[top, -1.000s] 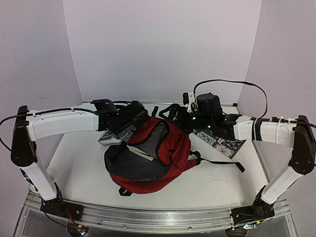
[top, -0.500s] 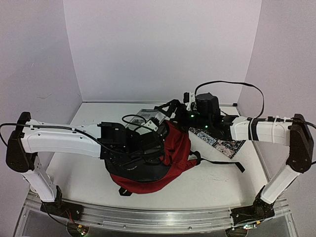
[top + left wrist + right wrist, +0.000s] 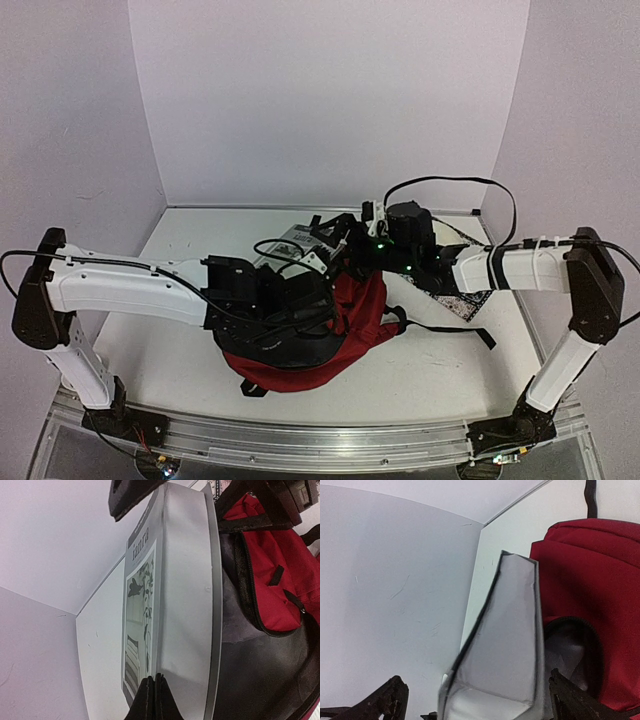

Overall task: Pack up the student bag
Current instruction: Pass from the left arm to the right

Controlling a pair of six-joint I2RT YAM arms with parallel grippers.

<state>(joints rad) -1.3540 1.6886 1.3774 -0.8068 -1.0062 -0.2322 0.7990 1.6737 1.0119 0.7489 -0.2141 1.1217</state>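
Left arm and right arm meet over the dark red student bag, a grey book at its far edge, patterned cloth just beside.

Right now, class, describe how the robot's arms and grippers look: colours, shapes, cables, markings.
The left arm and right arm are white tubular links with black joints. A black cable loops above the right arm's wrist, where green lights glow; black bands wrap its forearm. The left gripper and right gripper have slim black fingers.
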